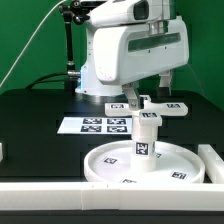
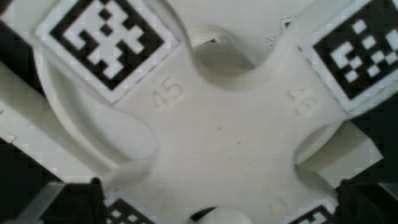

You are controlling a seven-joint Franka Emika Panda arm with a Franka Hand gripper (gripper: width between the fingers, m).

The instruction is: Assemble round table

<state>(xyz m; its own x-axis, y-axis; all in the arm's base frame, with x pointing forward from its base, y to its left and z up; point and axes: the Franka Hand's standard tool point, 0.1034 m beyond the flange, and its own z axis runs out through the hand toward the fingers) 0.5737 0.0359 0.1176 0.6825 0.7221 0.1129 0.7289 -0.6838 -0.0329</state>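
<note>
round table mostly stacked: disc down, leg up, cross piece on top

going from the exterior view's left across: the black desk lies bare on that side, with a green backdrop behind it. the marker board lies flat on the desk, well back from the front bar, just behind the disc. a long white bar runs along the near edge, and its short return stands at the exterior view's right, so the work area is fenced at front and right.

in the middle sits the round disc, rim up, flat on the desk and close against the front bar. the cylinder leg stands upright from the disc's middle. on top of the leg rests the cross-shaped piece, its arms lying about level. whether it is screwed home or only resting there, i cannot tell.

the gripper is lowered around the cross piece with its fingers spread wide, holding nothing. the wrist view is filled by the cross piece, very near, with a tagged arm on either side and a round dimple beside the hub.

my judgement: the three parts are already stacked, so what is left is seating or tightening the cross piece, if that is not yet done, and perhaps turning the table over onto its feet.

room: open desk at the exterior view's left and behind; tight at the front bar and the right return. the cross arms overhang the leg, so a sideways move could catch them.
</note>
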